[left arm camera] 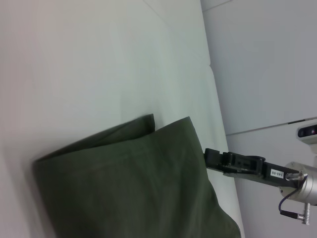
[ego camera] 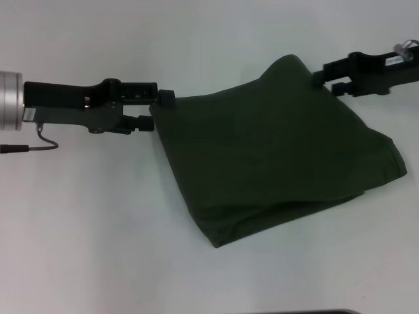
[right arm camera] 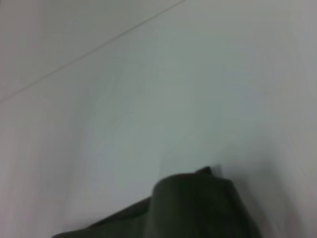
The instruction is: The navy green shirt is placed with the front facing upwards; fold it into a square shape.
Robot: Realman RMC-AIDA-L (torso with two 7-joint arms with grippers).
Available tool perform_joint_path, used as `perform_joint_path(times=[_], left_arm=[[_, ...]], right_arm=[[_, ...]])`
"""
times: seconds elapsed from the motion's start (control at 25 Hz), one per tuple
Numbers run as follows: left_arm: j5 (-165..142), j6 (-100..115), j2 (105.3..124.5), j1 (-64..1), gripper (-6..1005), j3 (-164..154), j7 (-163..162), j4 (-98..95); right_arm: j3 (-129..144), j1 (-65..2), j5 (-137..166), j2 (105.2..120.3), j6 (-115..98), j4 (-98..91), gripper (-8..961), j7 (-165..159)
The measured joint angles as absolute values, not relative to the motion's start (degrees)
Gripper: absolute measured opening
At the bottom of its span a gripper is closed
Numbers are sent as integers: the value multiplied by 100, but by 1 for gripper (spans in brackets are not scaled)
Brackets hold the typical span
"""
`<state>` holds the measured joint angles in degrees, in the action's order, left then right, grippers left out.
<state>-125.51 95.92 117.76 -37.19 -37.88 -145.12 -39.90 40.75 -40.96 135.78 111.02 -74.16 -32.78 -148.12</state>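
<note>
The navy green shirt [ego camera: 275,157] is a dark olive bundle folded over itself, with no lettering showing. Its two upper corners are near my grippers, while its lower edge lies on the white table. My left gripper [ego camera: 163,100] is open at the shirt's left corner. My right gripper [ego camera: 320,77] is part open at the right corner. The left wrist view shows the shirt [left arm camera: 133,183] up close, with the right gripper [left arm camera: 214,157] at its far corner. In the right wrist view only a fold of the shirt [right arm camera: 198,208] appears.
A plain white table [ego camera: 98,229] lies under the whole scene. A thin cable [ego camera: 39,140] hangs from my left arm. In the left wrist view the table's far edge [left arm camera: 218,104] meets a grey wall.
</note>
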Motion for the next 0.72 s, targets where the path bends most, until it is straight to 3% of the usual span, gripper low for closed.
perform_joint_path(times=[0.12,0.24,0.72], left_arm=[[-12551,9595,11789,-3704,877,-3771,-14497,-3990],[-12551,9598,11794,-3700,874,-3770,-14492,-3990],[-12551,9613,11798,-3725,871,-3770,-14494,-3990]], right_arm=[[4013,-3996,13599,10964,-7512,-3344,598,-14872],[3947,-3922,13575,10931,-7501,-3313,598,-14868],[3940,-3934,13552,11208,-7285,-3173,598,-14823]])
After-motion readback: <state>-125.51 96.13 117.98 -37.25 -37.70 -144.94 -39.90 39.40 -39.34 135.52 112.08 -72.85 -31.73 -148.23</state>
